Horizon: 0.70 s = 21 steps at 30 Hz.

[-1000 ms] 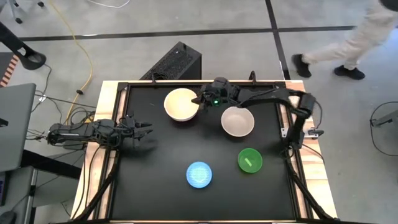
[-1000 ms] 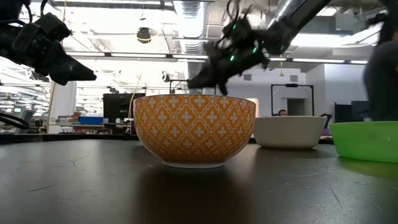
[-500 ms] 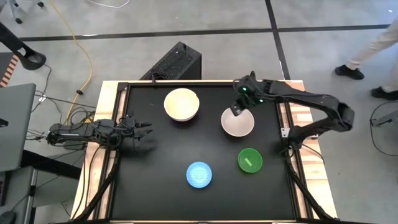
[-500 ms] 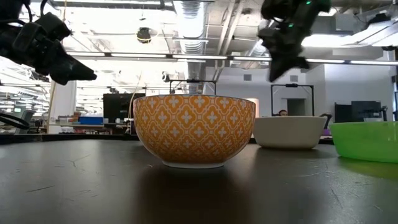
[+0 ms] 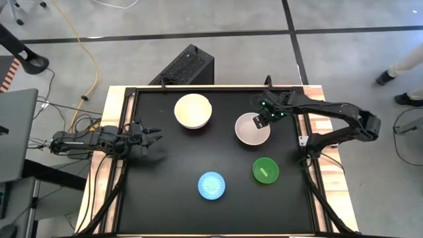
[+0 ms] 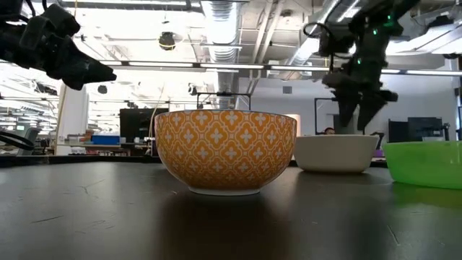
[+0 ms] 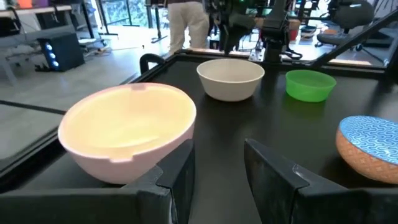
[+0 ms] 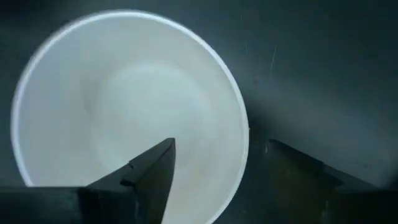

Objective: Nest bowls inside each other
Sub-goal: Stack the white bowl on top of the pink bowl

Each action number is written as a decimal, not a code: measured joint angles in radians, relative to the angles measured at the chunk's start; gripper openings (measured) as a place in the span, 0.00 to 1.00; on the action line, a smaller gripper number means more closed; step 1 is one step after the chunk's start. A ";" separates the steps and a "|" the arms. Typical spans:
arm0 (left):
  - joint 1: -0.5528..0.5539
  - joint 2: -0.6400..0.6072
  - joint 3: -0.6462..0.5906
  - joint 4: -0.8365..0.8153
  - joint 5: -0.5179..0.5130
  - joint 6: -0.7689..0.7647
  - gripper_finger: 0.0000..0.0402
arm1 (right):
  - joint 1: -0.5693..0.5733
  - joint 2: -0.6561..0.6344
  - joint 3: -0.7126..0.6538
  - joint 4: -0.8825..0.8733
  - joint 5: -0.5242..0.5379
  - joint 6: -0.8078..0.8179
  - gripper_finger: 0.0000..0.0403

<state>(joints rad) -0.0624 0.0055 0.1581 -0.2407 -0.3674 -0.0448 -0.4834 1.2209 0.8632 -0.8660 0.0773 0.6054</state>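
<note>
Looks like no nest is done yet: the pink bowl point(image 5: 193, 110) sits alone left of the white bowl point(image 5: 251, 130). Right claw point(image 5: 266, 117) hangs spread over the white bowl's rim, one finger inside, one outside. Green bowl point(image 5: 266, 170) and blue bowl point(image 5: 211, 186) are still loose in front of it; left claw point(image 5: 152, 137) waits far left, slightly spread.

I work in a big open robotics lab or workshop. My bench point(image 5: 165, 165) is a black mat in a wooden frame standing on a grey concrete floor point(image 5: 218, 56) marked with dark lines. A yellow cable point(image 5: 88, 59) runs loose over that floor, and a black box point(image 5: 187, 66) sits just behind the bench. Looking level across it, I see exposed ceiling ducts point(image 6: 220, 18), long strip lights point(image 6: 188, 66) and monitors point(image 6: 137, 124) on far desks. Office chairs point(image 7: 348, 15) and other workstations stand beyond.
</note>
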 joint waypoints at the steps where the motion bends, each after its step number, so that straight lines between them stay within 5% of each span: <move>1: 0.000 0.000 0.000 0.002 -0.005 0.002 0.32 | -0.005 0.001 -0.018 0.011 -0.004 0.000 0.69; 14: 0.000 0.000 0.000 0.007 -0.014 -0.001 0.32 | -0.017 0.003 -0.156 0.135 -0.003 -0.009 0.66; 17: 0.000 0.000 0.000 0.007 -0.014 -0.001 0.32 | -0.017 0.004 -0.178 0.147 -0.005 -0.019 0.54; 21: 0.000 0.000 0.000 0.007 -0.014 -0.002 0.32 | -0.017 0.004 -0.180 0.146 -0.005 -0.020 0.25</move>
<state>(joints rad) -0.0620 0.0057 0.1581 -0.2337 -0.3813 -0.0463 -0.5007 1.2247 0.6830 -0.7201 0.0724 0.5858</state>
